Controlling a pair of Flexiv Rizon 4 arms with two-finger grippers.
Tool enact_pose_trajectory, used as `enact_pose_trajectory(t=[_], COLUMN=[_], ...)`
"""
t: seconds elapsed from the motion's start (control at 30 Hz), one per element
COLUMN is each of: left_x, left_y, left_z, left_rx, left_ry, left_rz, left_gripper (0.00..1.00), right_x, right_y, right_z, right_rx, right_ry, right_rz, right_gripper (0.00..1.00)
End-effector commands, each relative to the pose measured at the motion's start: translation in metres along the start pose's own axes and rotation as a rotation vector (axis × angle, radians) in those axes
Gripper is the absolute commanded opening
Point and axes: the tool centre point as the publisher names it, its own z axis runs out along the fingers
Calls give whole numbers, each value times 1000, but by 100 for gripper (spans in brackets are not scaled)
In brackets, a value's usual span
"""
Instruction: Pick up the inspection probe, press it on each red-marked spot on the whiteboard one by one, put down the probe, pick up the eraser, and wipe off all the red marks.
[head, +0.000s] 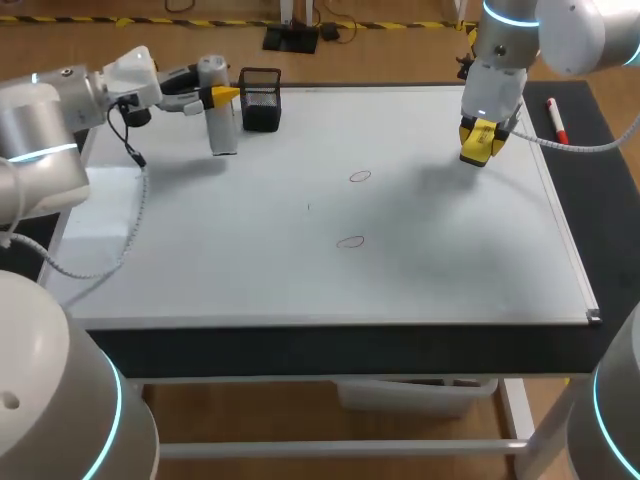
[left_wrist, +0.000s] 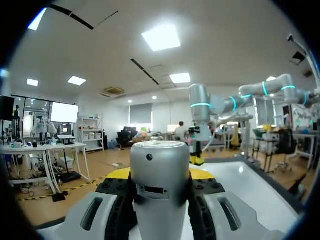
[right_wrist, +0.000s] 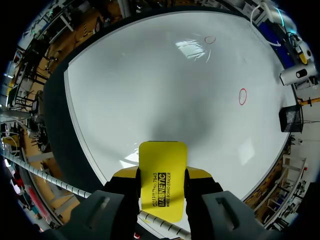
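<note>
The inspection probe (head: 218, 115), a silver cylinder, stands upright over the whiteboard's (head: 420, 270) back-left part, with my left gripper (head: 222, 97) shut on it. In the left wrist view the probe (left_wrist: 160, 185) fills the gap between the yellow-tipped fingers of that gripper (left_wrist: 160, 175). My right gripper (head: 480, 140) hangs over the board's back-right part, shut on the yellow eraser (head: 478, 145). The eraser (right_wrist: 162, 175) sticks out ahead of the right gripper (right_wrist: 162, 172) above the whiteboard (right_wrist: 150, 90). Two red circles (head: 360, 177) (head: 350, 241) are drawn mid-board, and both circles (right_wrist: 242, 96) (right_wrist: 210, 39) show in the right wrist view.
A black mesh holder (head: 261, 98) stands just right of the probe at the board's back edge. A red marker (head: 556, 120) lies on the dark table beyond the board's right rim. The holder (right_wrist: 291, 119) also shows in the right wrist view.
</note>
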Motion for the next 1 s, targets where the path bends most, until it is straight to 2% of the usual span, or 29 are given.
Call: enact_pose_trajectory(t=[0.03,0.43,0.5,0.77,1.0], left_x=[-1,-1,-1,-1,-1], left_y=[-1,-3,-3,-3,-3], left_z=[-9,-15,-15,-15,-15], left_rx=[7,12,12,12,12], left_ry=[-1,4,4,4,4], left_rz=[-1,0,0,0,0], left_gripper=[0,0,0,0,0], right_x=[0,0,-5,-40,-84], right_y=[-1,-1,2,33,59], right_z=[-1,-1,-2,1,6], right_rx=[0,0,4,27,16], right_ry=[3,3,17,50,65], right_rz=[-2,-2,-15,-122,-250], right_gripper=[0,0,0,0,0])
